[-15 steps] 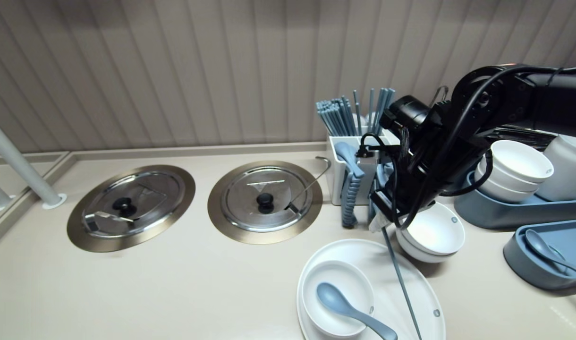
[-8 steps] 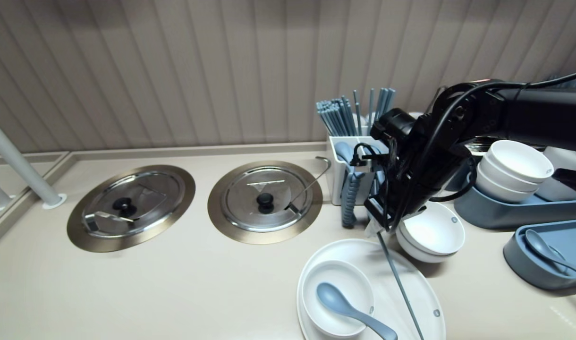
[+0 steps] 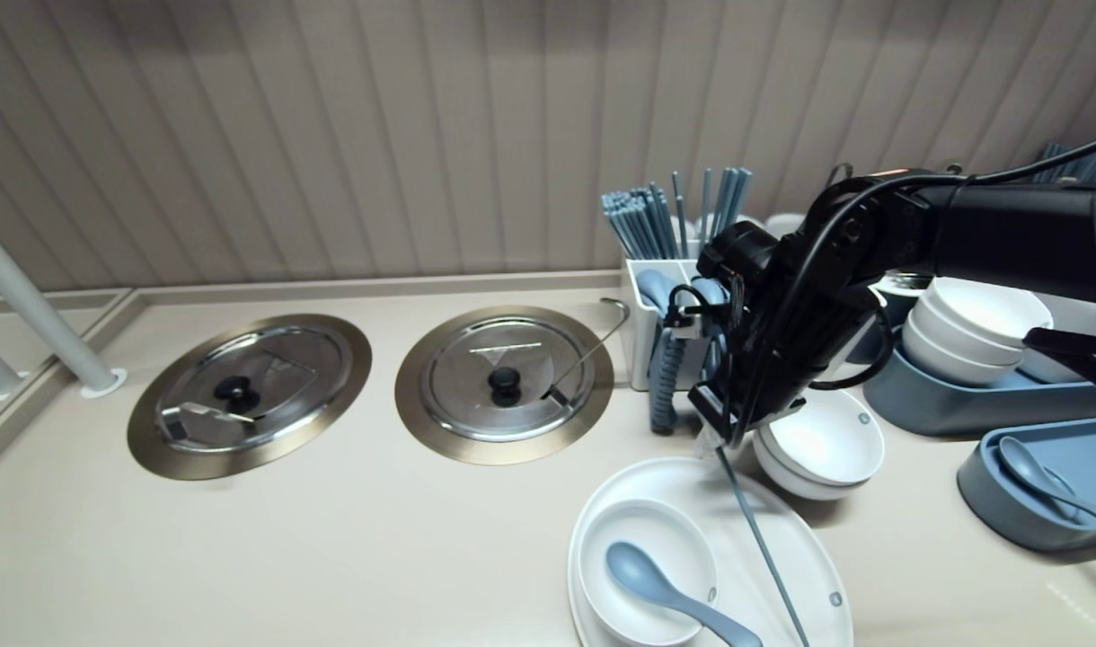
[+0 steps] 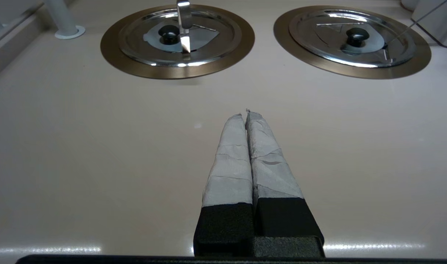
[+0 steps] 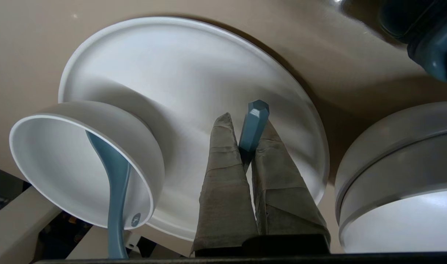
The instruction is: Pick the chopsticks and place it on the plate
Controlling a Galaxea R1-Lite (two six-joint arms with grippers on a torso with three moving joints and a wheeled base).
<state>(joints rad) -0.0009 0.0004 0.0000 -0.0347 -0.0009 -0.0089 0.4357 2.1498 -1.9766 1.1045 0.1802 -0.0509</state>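
My right gripper (image 3: pixel 715 442) (image 5: pixel 245 126) is shut on a grey-blue chopstick (image 3: pixel 759 539) (image 5: pixel 253 124); the stick slants down from the fingers over the large white plate (image 3: pixel 813 548) (image 5: pixel 194 66). A small white bowl (image 3: pixel 642 562) (image 5: pixel 51 161) sits on that plate with a blue spoon (image 3: pixel 669 593) (image 5: pixel 115 183) in it. A stack of white bowls (image 3: pixel 822 445) (image 5: pixel 403 176) stands just right of the gripper. My left gripper (image 4: pixel 245 114) is shut on nothing, parked over bare counter in the left wrist view.
A white holder (image 3: pixel 669 310) with several blue chopsticks and spoons stands behind the gripper. Two round steel lids (image 3: pixel 247 391) (image 3: pixel 505 382) lie set in the counter to the left. Blue trays (image 3: pixel 1042 485) with bowls (image 3: pixel 970 328) and a spoon sit at the right.
My right arm has come lower and a little to the left with the chopstick, whose upper end now sits nearer the plate's far rim. The left arm has not moved.
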